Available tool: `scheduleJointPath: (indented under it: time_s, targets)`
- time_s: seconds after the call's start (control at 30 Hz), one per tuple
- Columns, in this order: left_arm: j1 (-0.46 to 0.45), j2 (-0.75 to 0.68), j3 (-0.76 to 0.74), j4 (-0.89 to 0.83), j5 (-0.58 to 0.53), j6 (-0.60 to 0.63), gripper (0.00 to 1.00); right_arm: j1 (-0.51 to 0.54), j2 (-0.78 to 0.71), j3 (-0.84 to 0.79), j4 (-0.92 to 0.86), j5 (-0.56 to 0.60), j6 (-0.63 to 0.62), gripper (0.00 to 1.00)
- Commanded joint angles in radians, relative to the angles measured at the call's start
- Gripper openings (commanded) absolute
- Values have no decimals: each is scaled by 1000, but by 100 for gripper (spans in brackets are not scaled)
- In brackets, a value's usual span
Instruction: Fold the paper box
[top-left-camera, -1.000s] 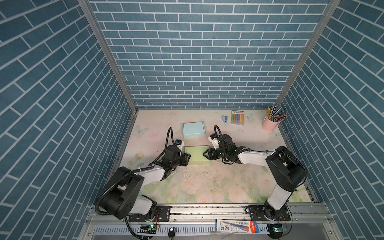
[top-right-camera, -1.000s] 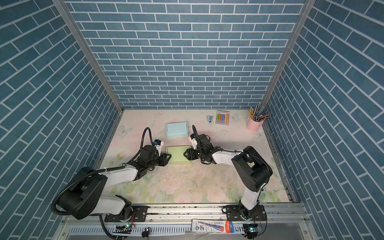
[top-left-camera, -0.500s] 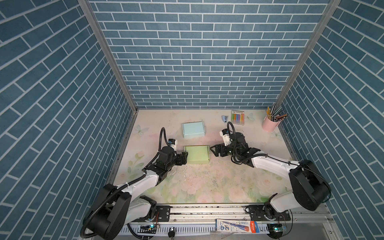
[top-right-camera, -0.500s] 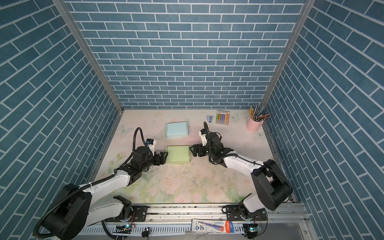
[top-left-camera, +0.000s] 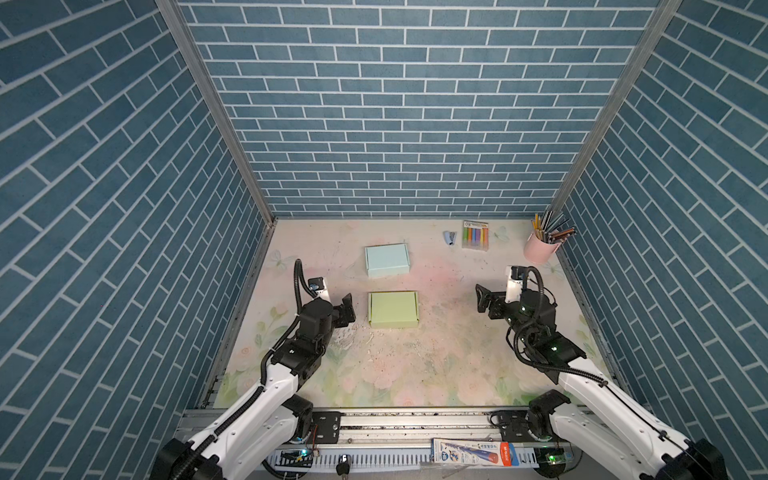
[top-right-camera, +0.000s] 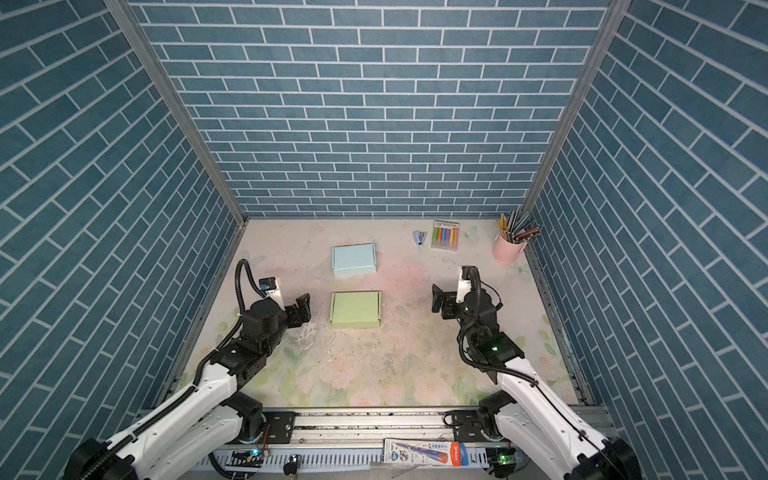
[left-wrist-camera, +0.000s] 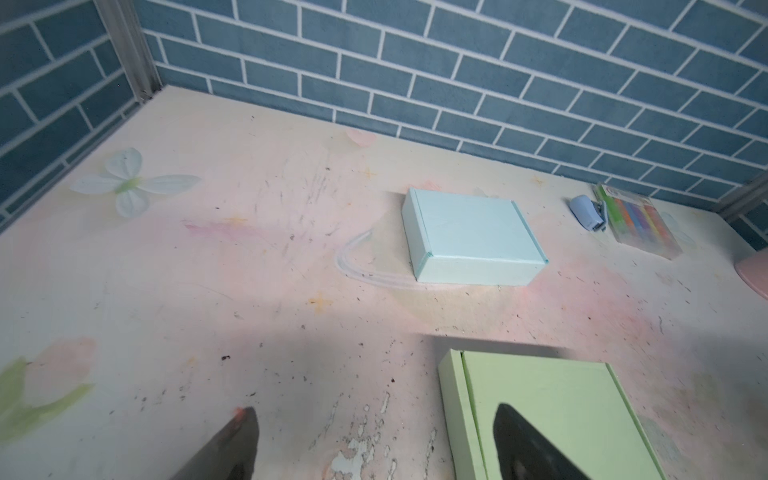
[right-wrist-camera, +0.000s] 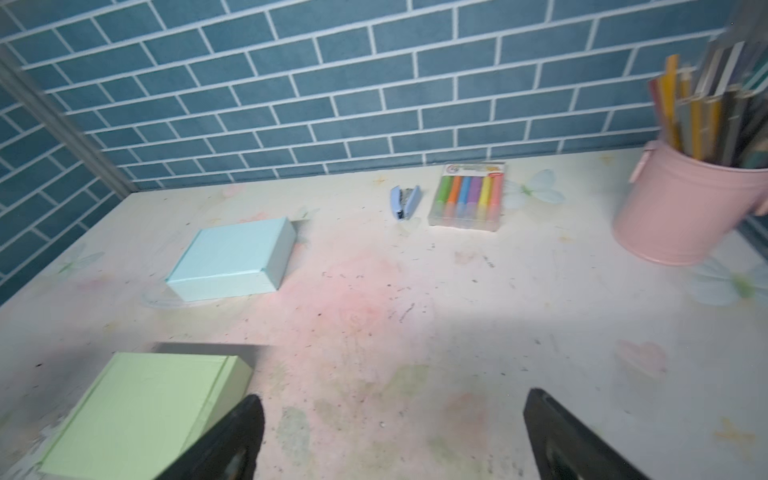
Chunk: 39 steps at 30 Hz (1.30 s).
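A closed green paper box (top-left-camera: 393, 309) (top-right-camera: 355, 309) lies flat near the middle of the table, with nothing touching it. My left gripper (top-left-camera: 348, 309) (top-right-camera: 304, 309) hovers just left of it, open and empty. In the left wrist view the green box (left-wrist-camera: 552, 415) shows behind one finger of the left gripper (left-wrist-camera: 376, 409). My right gripper (top-left-camera: 482, 299) (top-right-camera: 436, 299) stands well off to the right of the box, open and empty. In the right wrist view the box (right-wrist-camera: 137, 411) lies beside the right gripper (right-wrist-camera: 395, 395), outside its wide jaws.
A closed light blue box (top-left-camera: 386, 260) (left-wrist-camera: 473, 232) (right-wrist-camera: 232, 257) sits behind the green one. At the back right are a small stapler (top-left-camera: 449, 238), a pack of coloured markers (top-left-camera: 475, 235) and a pink cup of pencils (top-left-camera: 539, 249). Brick-pattern walls enclose three sides.
Both grippers opened and pulled away from the green box. The right arm swung far to the right; the left drew back a little. The box stayed in place.
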Motion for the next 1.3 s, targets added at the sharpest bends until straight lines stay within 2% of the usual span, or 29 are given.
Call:
scheduleJointPath:
  time_s: [0.0, 0.17, 0.3, 0.4, 0.43, 0.53, 0.6, 0.77, 0.83, 0.97, 1.03, 1.13, 1.27]
  targets:
    - [9, -28, -23, 39, -173, 15, 89, -84, -63, -67, 85, 121, -47, 98]
    - [11, 37, -56, 209, -294, 163, 89, -202, -20, -112, 208, 274, -93, 98]
    - [14, 134, -25, 237, -439, 245, 89, -282, 21, -166, 323, 219, -139, 98]
    - [32, 175, -58, 345, -511, 330, 89, -333, 47, -220, 425, 117, -167, 98]
    - [54, 187, -74, 378, -496, 334, 89, -339, 60, -232, 454, 98, -178, 98]
    - [126, 216, -137, 474, -357, 331, 89, -346, 105, -252, 517, 65, -198, 98]
    - [149, 236, -191, 595, -303, 359, 89, -350, 155, -268, 581, 75, -202, 98]
    - [193, 296, -171, 634, -248, 398, 89, -356, 360, -298, 806, 75, -212, 98]
    - [215, 330, -157, 656, -240, 402, 89, -356, 405, -263, 804, 51, -225, 98]
    - [253, 400, -128, 709, -216, 394, 89, -369, 504, -272, 986, 66, -235, 98]
    - [263, 430, -129, 772, -198, 402, 89, -383, 563, -250, 1017, 33, -247, 98]
    - [273, 491, -105, 830, -163, 411, 89, -403, 709, -249, 1176, 13, -246, 99]
    - [274, 584, -68, 914, -132, 424, 89, -435, 765, -214, 1149, -24, -219, 99]
